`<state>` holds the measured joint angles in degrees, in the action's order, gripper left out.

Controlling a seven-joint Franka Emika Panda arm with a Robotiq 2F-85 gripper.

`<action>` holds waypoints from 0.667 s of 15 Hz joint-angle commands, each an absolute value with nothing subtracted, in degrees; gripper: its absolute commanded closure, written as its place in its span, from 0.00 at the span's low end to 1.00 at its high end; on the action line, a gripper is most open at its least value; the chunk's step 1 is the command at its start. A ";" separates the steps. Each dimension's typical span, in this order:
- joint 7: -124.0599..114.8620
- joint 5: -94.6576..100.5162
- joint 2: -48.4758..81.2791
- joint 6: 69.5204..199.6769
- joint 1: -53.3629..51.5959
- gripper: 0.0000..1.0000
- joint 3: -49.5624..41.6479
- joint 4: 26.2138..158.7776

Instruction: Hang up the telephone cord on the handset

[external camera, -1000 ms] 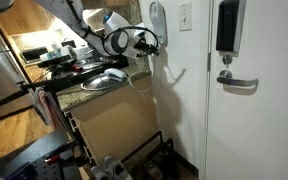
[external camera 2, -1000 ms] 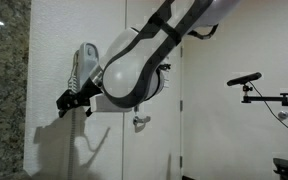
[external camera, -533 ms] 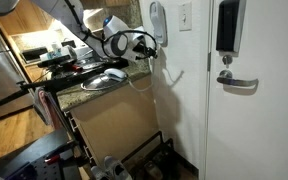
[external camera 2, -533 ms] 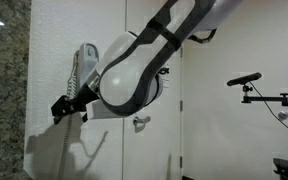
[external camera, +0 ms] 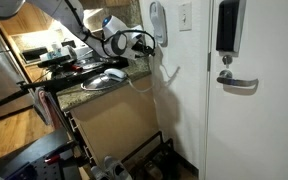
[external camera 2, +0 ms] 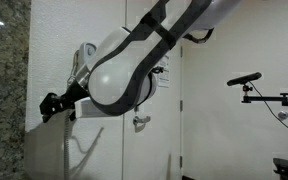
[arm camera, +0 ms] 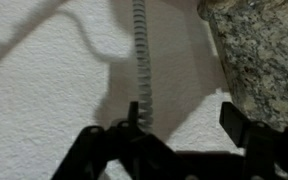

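Note:
The light-grey handset (external camera: 157, 22) hangs on the white wall; in an exterior view (external camera 2: 82, 58) the arm hides most of it. The whitish coiled telephone cord (external camera: 153, 80) droops down the wall below it. In the wrist view the cord (arm camera: 141, 60) runs straight down the wall to just inside one finger. My gripper (arm camera: 184, 115) is open with its fingers wide apart and is not closed on the cord. It sits just below and beside the handset in both exterior views (external camera: 144, 42) (external camera 2: 52, 103).
A granite counter (arm camera: 264, 50) juts out close beside the gripper and also shows in an exterior view (external camera 2: 4, 90). A white switch plate (external camera: 186, 15), a black box (external camera: 227, 25) and a door lever (external camera: 239, 82) lie past the handset. Dishes crowd the counter (external camera: 104, 78).
The gripper has moved along the wall away from the handset, toward the granite counter, and stayed open. The cord's shadow has shifted slightly.

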<state>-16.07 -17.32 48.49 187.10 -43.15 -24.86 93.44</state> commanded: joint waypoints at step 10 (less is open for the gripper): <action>-15.43 -16.50 50.94 185.65 -44.22 0.98 -25.84 90.43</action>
